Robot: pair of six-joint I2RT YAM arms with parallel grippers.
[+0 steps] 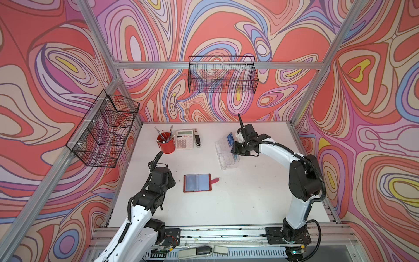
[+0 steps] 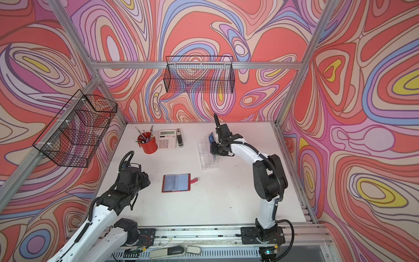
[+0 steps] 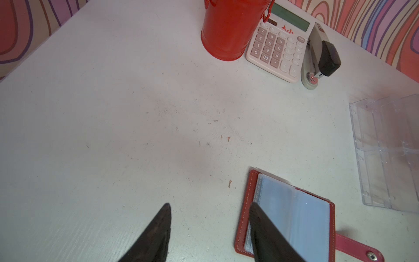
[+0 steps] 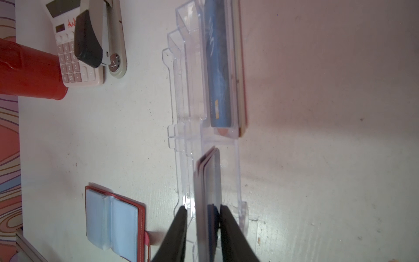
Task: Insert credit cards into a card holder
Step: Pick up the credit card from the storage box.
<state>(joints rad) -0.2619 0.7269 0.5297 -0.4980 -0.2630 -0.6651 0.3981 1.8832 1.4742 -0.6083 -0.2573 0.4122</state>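
The card holder (image 1: 197, 182) (image 2: 176, 183), a red wallet with a snap tab, lies open and flat mid-table, its clear sleeves up. My left gripper (image 3: 210, 206) is open well above the table to the left of the wallet, holding nothing. My right gripper (image 4: 203, 209) reaches down into the clear acrylic stand (image 4: 183, 90) (image 1: 226, 158). Its jaws straddle a small upright stack of credit cards (image 4: 207, 179): one finger (image 4: 226, 224) touches the stack, the other (image 4: 179, 224) stands a little off it beside a clear wall. A blue card (image 4: 218, 68) (image 1: 230, 138) stands in the neighbouring slot.
At the back of the table stand a red pen cup (image 1: 166, 145), a white calculator (image 1: 184, 139) and a stapler (image 1: 197, 138). Black wire baskets hang on the back wall (image 1: 223, 74) and the left wall (image 1: 104, 131). The aluminium frame edges the table.
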